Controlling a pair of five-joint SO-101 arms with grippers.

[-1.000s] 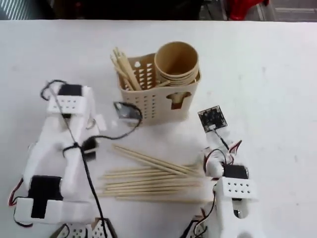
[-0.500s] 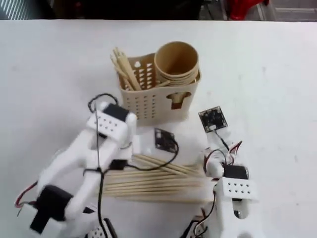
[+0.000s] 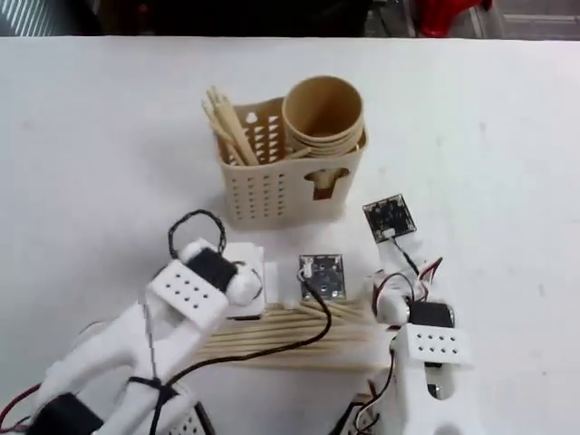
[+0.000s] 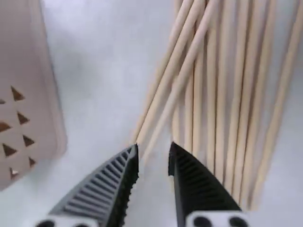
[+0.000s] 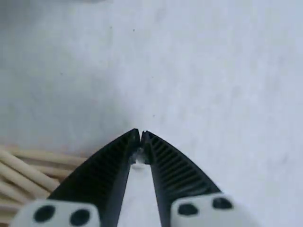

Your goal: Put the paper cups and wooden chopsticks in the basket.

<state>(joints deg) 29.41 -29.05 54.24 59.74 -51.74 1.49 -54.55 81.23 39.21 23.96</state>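
Observation:
The cream basket (image 3: pixel 272 186) stands at mid-table and holds stacked paper cups (image 3: pixel 323 116) and a bunch of wooden chopsticks (image 3: pixel 227 122). Several loose chopsticks (image 3: pixel 299 333) lie flat in front of it. My left arm (image 3: pixel 195 290) hangs over their left part. In its wrist view the left gripper (image 4: pixel 154 152) is slightly open, its tips right at the ends of the chopsticks (image 4: pixel 213 94), with the basket wall (image 4: pixel 28 94) close beside. My right gripper (image 5: pixel 140 135) is shut and holds nothing, low over bare table beside the chopstick ends (image 5: pixel 23 170).
The right arm (image 3: pixel 426 340) sits at the front right by the right ends of the loose sticks. Black cables loop around the left arm. White table stretches to both sides of the basket and behind it.
The left arm has swung from the left side of the table rightward and down over the loose chopsticks. The right arm has not moved.

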